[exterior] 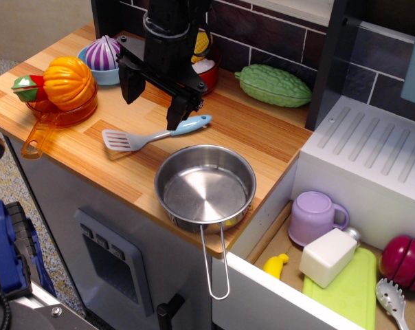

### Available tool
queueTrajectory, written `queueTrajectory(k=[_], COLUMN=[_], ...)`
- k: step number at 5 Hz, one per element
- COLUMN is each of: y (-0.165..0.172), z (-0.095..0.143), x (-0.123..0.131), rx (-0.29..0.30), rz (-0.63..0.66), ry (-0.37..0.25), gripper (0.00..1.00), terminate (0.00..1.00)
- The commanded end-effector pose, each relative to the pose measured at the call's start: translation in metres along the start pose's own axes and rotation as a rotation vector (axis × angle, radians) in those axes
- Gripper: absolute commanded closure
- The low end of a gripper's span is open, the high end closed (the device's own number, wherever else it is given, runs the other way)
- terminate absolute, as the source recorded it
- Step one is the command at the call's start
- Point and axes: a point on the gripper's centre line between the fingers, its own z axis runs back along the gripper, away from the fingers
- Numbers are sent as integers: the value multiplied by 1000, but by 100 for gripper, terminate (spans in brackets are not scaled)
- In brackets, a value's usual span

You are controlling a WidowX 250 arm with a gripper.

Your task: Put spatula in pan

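The spatula point(154, 135) lies flat on the wooden counter, its slotted grey-white head to the left and its light blue handle pointing right. The shiny steel pan point(205, 187) stands empty just in front of it at the counter's front edge, its wire loop handle hanging over the edge. My gripper point(154, 98) hangs above the counter just behind the spatula's middle. Its two black fingers point(178, 110) are spread wide apart and hold nothing.
An orange transparent pan point(60, 113) with a toy pumpkin point(69, 80) and a red-green vegetable sits at the left. A blue bowl with a purple onion point(103, 53), a red pot, and a green bitter gourd point(273, 85) stand behind. An open drawer at the right holds a purple cup point(316, 215), a green board and a pasta spoon point(393, 300).
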Motion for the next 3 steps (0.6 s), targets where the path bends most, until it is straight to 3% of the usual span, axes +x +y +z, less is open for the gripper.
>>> queueTrajectory(k=[1, 2, 3], y=[0, -1, 0], z=[0, 1, 1], x=[0, 10, 21], rx=[0, 21, -22], rz=[0, -122, -169], ry=[0, -52, -78], gripper=[0, 0, 0], terminate=[0, 0, 0])
